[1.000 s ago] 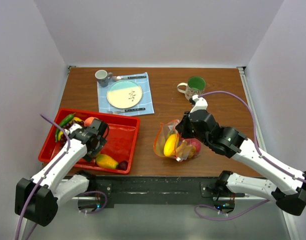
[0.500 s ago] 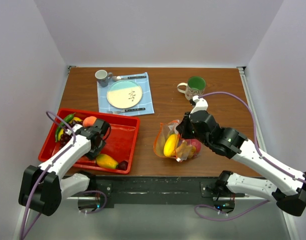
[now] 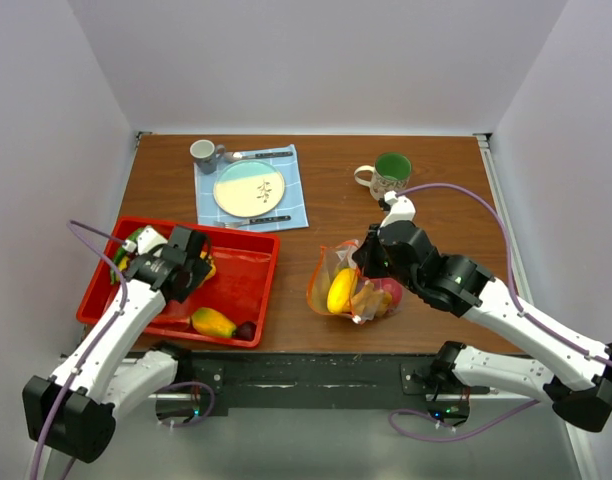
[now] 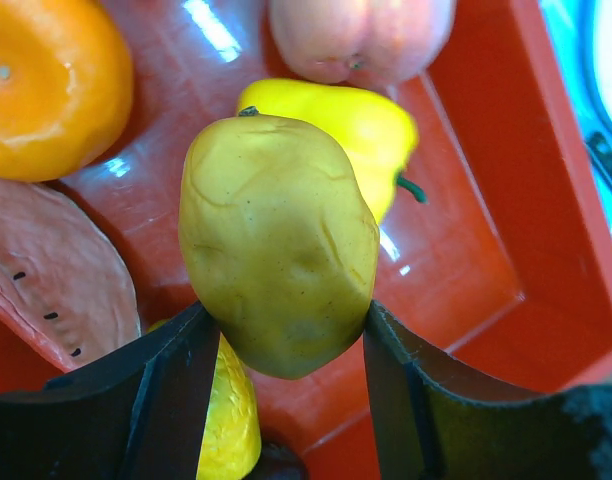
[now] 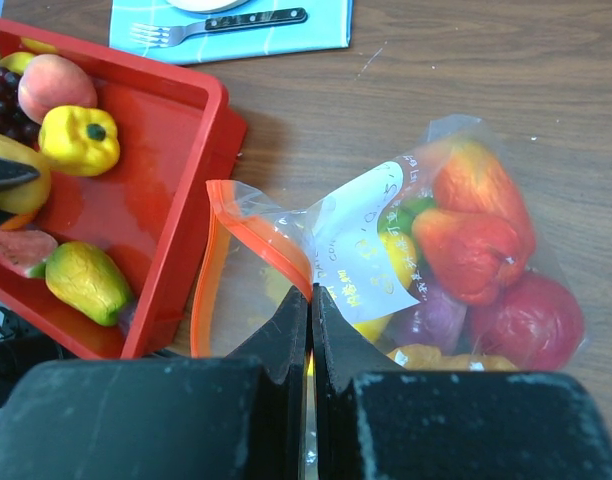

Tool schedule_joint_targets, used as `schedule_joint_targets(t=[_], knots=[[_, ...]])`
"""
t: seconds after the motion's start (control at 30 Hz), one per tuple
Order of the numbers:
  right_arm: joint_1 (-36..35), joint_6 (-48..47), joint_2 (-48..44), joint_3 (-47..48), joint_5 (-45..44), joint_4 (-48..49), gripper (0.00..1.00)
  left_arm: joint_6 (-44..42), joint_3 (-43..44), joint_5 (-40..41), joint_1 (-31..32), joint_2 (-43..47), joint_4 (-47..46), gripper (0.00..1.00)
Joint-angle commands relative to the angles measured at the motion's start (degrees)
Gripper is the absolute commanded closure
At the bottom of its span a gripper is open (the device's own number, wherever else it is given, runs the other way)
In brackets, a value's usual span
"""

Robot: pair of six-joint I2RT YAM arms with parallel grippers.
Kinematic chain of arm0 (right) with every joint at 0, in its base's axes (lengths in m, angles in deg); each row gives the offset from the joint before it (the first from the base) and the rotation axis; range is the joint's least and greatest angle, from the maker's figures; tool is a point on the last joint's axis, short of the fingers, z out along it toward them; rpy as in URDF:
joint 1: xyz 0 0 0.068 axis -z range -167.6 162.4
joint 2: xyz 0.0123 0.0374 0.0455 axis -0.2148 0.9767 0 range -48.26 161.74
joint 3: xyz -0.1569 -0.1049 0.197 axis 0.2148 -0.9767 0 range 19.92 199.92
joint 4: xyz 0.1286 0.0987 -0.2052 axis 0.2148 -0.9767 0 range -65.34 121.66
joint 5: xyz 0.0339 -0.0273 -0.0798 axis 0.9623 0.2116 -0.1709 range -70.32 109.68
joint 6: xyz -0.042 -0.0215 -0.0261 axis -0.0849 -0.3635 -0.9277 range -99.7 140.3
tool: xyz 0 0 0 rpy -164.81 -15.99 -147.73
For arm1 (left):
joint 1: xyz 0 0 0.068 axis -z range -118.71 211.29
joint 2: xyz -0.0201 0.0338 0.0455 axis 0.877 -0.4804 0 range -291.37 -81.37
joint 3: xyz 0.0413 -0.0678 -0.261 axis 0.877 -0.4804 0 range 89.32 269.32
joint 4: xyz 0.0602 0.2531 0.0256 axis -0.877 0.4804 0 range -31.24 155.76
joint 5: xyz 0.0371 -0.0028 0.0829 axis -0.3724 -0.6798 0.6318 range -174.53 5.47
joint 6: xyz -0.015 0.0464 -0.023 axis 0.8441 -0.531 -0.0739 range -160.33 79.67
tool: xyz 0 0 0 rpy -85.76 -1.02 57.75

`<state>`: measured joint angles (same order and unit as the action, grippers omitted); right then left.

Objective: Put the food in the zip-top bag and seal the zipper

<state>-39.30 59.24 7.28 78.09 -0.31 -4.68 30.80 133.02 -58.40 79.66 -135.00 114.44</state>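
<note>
While my right pincer pinches shut on the zip-top bag mouth, food inside just beyond, my left pincer grips a yellow-green fruit; more waits beneath in the tray. Zipper unsealed.

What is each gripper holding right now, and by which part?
The left gripper clamps an olive-yellow potato-like food by the end nearest the wrist. The right gripper pinches the zip-top bag at its mouth edge, by the zipper.

Overhead view faces down; both close wrist views (angled downward) share the red tray.
</note>
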Motion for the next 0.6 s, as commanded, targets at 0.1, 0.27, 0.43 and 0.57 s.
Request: schedule_joint_targets(t=[0.1,0.27,0.43,0.57], knots=[[0.1,-0.7,1.4,3.6,-0.7,0.0,1.0,-7.8,4.5,-2.7,-0.4,2.7,0.5,0.69],[0.1,-0.3,2.2,4.1,0.3,0.4,1.0,-17.6,5.8,-10.2,-0.4,5.1,-4.8,0.8],[0.1,0.0,4.7,5.7,1.3,0.4,1.0,-23.7,5.8,-21.5,3.2,7.8,-15.5,0.86],[0.1,-0.2,5.9,8.1,0.3,-1.3,1.0,-24.3,9.4,-21.7,16.5,4.3,-19.0,0.85]])
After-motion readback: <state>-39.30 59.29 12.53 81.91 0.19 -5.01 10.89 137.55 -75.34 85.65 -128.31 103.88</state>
